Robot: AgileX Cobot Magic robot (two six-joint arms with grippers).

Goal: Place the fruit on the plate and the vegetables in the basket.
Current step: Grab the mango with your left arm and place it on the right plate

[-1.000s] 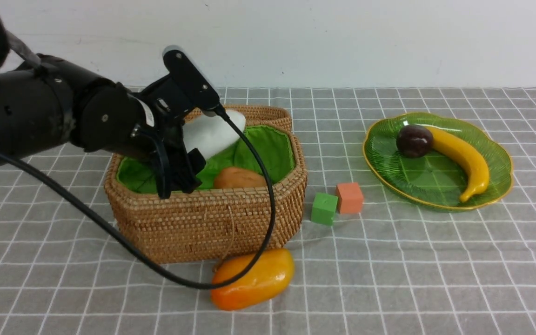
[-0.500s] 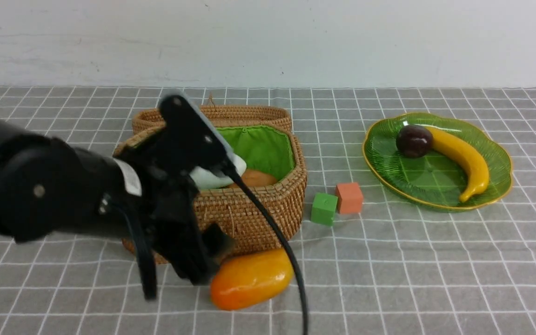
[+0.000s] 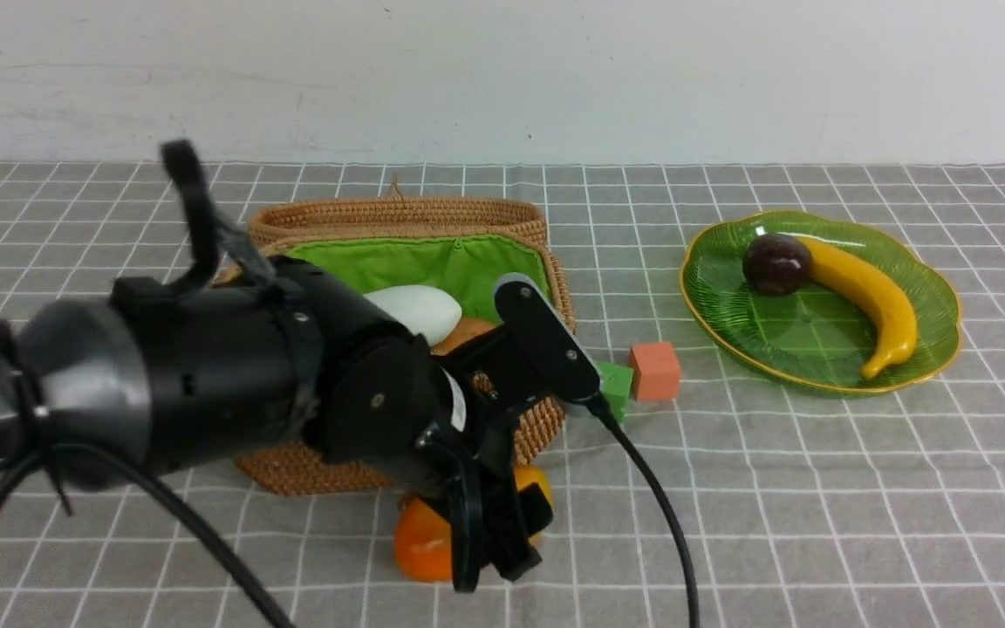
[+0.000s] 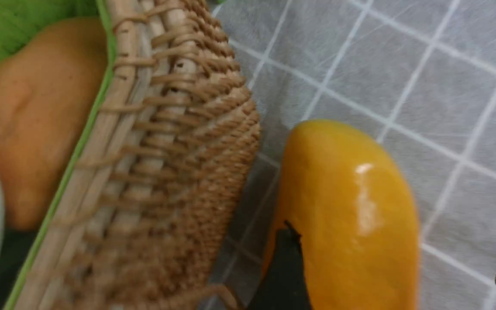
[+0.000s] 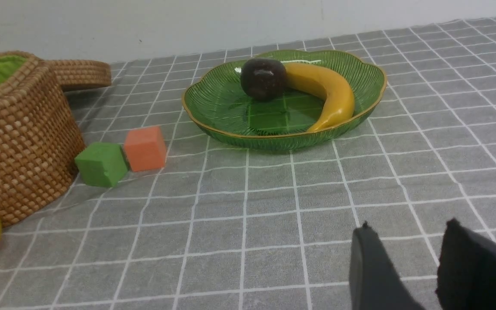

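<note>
The orange-yellow mango (image 3: pixel 420 548) lies on the cloth just in front of the basket (image 3: pixel 293 462). My left gripper (image 3: pixel 498 545) is open and low over the mango. In the left wrist view the mango (image 4: pixel 347 206) lies between the spread fingers (image 4: pixel 284 267), close against one of them. The white radish (image 3: pixel 415 310) and brown potato (image 3: pixel 468 330) lie in the basket. The plum (image 3: pixel 777 262) and banana (image 3: pixel 869 296) lie on the green plate (image 3: pixel 729 331). My right gripper (image 5: pixel 408 224) is slightly open and empty, above bare cloth. The eggplant and gourd are hidden.
A green cube (image 3: pixel 616 384) and an orange cube (image 3: pixel 655 371) sit between basket and plate. The basket's lid (image 3: pixel 398 214) lies open behind it. My left arm (image 3: pixel 206 384) covers the basket's front left. A black cable (image 3: pixel 659 515) trails across the cloth.
My left gripper has come out of the basket, leaving the radish inside, and has swung toward the near side and down over the mango. The right side has not changed.
</note>
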